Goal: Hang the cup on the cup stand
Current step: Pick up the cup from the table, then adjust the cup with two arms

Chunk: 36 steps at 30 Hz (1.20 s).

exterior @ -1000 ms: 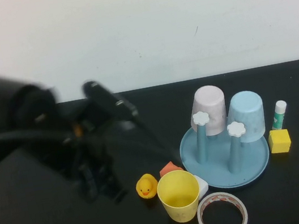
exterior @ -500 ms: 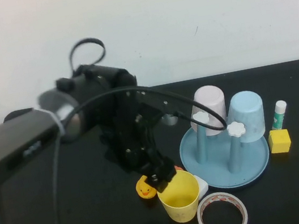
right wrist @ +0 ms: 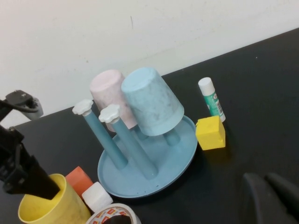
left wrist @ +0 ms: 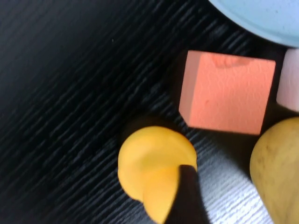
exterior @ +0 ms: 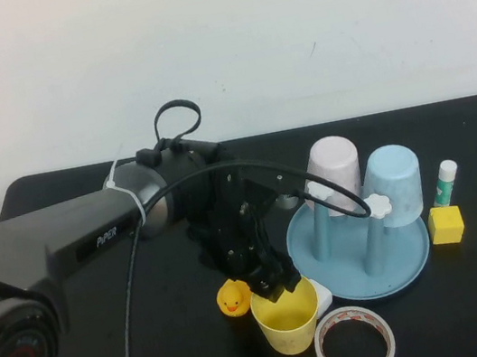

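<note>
High view shows the left gripper [exterior: 277, 284] reaching down at the far-left rim of the cup [exterior: 287, 314], which stands upright, mouth up, on the black tabletop [exterior: 84, 351] just in front of the cup stand [exterior: 360, 250]. One of its dark fingers [right wrist: 35, 183] dips inside the cup's mouth in the right wrist view, but the pair is still open, not yet clenched on the rim. A small yellow duck [exterior: 233, 298] sits just left of the cup, an orange block [left wrist: 227, 92] lies just behind it toward the stand, and a small white object [right wrist: 97, 196] sits between cup and stand. A white tape roll [exterior: 355, 343] lies flat, touching or nearly touching the cup's right side. On the stand, a pale pink cup [exterior: 334, 174] and a light blue cup [exterior: 394, 183] hang inverted on the rear pegs; two front pegs with white flower caps [exterior: 377, 205] are bare. A glue stick [exterior: 445, 182] and a yellow cube [exterior: 446, 224] stand right of the stand. Only a dark edge of the right gripper [right wrist: 271, 198] shows in its own wrist view, away from the objects; its fingers' state cannot be told.
</note>
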Available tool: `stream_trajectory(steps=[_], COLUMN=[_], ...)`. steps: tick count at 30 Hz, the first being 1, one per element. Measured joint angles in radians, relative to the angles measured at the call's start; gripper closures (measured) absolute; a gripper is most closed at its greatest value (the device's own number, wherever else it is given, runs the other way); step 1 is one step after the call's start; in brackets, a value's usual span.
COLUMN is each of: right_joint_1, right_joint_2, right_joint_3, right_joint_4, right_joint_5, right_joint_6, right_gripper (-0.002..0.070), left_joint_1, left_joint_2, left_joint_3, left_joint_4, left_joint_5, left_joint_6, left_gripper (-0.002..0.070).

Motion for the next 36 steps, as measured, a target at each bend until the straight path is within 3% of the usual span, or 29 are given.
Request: stream_trajectory(steps=[7,14,21,30,36], right_joint_1=[0.0,0.0,0.0,0.0,0.0], right_joint_2=[0.0,0.0,0.0,0.0,0.0], right_joint_3=[0.0,0.0,0.0,0.0,0.0], right_joint_4=[0.0,0.0,0.0,0.0,0.0], right_joint_5=[0.0,0.0,0.0,0.0,0.0], right_joint_6=[-0.006,-0.006,-0.006,-0.014,-0.014], right_gripper=[0.0678,0.0678,0.0678,0.0678,0.0678], left_joint_1=[0.0,0.0,0.0,0.0,-0.054], left_joint_2=[0.033,0.052,-0.023,-0.366,-0.602], left_joint_3=[0.0,0.0,0.0,0.017,0.243], left_joint_4=[-0.026,-0.033,-0.031,-0.052,-0.072], left_joint_5=[-0.015,-0.017,-0.004,0.039,-0.104], left_joint_6=[0.0,0.0,0.009,0.147,0.181], left_gripper=[0.0351,0.0626,0.0658,0.0658,0.0658])
